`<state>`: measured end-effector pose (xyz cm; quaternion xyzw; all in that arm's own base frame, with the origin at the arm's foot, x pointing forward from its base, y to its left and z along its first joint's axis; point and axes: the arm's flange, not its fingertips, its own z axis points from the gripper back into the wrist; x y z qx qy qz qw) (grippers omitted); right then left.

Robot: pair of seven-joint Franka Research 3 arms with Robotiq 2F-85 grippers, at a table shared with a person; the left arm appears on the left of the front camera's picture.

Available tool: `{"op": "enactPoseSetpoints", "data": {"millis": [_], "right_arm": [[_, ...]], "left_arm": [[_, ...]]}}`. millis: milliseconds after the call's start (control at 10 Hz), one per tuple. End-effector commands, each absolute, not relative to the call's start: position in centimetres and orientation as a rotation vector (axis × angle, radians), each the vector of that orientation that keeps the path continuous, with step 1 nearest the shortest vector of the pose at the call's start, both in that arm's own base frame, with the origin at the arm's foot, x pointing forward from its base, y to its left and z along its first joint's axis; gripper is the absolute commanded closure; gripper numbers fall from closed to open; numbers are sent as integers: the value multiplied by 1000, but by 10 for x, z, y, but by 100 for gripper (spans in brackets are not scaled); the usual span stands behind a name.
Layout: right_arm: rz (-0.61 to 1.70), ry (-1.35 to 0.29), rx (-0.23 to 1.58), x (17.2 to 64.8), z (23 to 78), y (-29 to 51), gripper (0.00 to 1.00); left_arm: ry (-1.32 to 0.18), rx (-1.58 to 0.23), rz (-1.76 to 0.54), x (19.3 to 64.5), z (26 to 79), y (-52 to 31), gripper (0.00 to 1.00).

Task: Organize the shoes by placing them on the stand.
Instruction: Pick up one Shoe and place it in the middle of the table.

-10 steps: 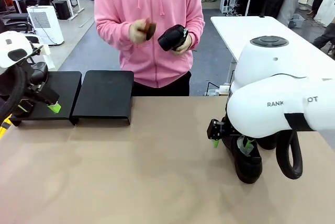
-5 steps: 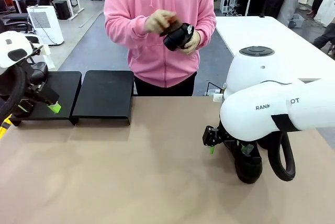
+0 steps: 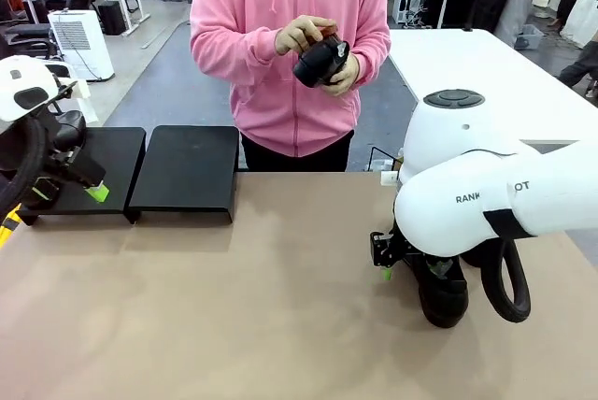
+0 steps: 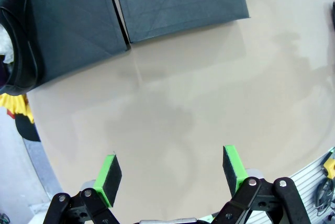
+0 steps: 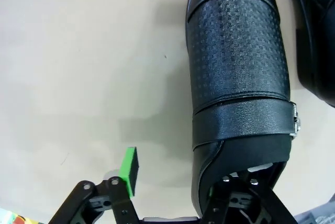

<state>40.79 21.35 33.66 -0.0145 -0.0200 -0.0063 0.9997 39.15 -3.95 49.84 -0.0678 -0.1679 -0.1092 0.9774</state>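
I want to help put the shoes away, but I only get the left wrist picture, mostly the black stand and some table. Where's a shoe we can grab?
Observer: One black shoe sits on the table at the robot's right. The right pincer is down at it, open.
Operator: Has it grabbed it?
Observer: Not yet. In the right wrist view one green pad stands apart from the shoe's side. The other finger is hidden at the shoe's opening.
Operator: Any more shoes?
Observer: A person across the table holds another shoe up in front of a pink top.
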Motion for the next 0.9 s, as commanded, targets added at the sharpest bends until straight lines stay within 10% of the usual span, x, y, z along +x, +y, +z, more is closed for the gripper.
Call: {"op": "enactPoseSetpoints", "data": {"millis": [0, 800], "right_arm": [[-15, -68, -42, 413, 339, 216, 91], [-71, -112, -128, 403, 360, 199, 100]], "left_arm": [[-350, -158, -229, 390, 497, -37, 0], [-350, -158, -229, 390, 497, -37, 0]]}}
